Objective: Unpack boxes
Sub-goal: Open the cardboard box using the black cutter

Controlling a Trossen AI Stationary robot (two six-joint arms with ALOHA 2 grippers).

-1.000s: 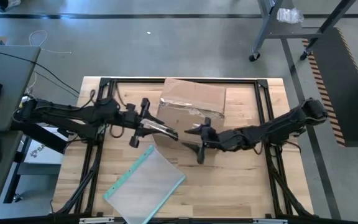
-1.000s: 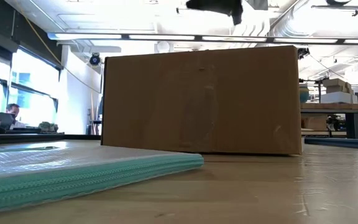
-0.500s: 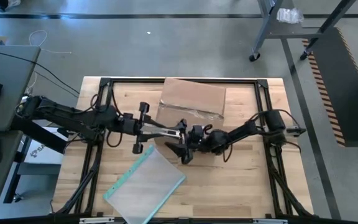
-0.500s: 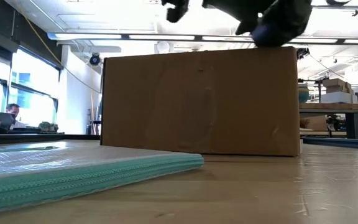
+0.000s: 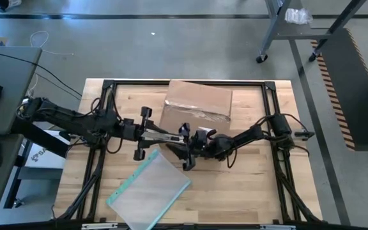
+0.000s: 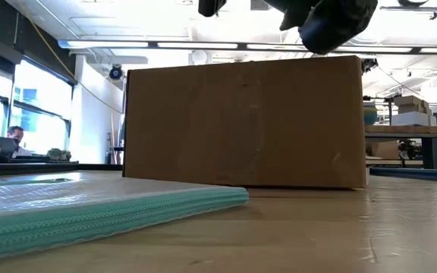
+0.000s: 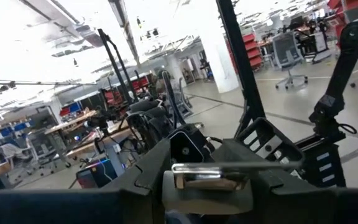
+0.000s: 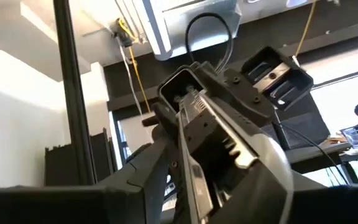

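The brown cardboard box (image 5: 197, 102) stands on its base at the table's far middle, flaps closed and clear tape on top; it fills the low view (image 6: 245, 121). In front of it, above the table, my left gripper (image 5: 165, 135) is shut on a slim silvery tool (image 5: 173, 136). My right gripper (image 5: 189, 142) faces it from the right and meets the tool's free end. I cannot tell whether the right gripper touches the tool. The right wrist view shows the tool (image 8: 188, 146) edge-on. My left gripper pinches the tool's left end (image 5: 163, 134) between its two fingers. The fingers come about level from the table's left and lie along the tool. The tool sticks out toward the table's right, clear of the table and the box.
A flat clear pouch with a teal edge (image 5: 149, 190) lies on the table near the front left, below both grippers. A black frame (image 5: 270, 115) runs round the table. Bare wood shows at the near right.
My right gripper has gone toward the table's left, tipping upward, until it meets the tool in my left gripper. My left gripper has rolled a little and kept its hold. The box and the pouch have not moved.
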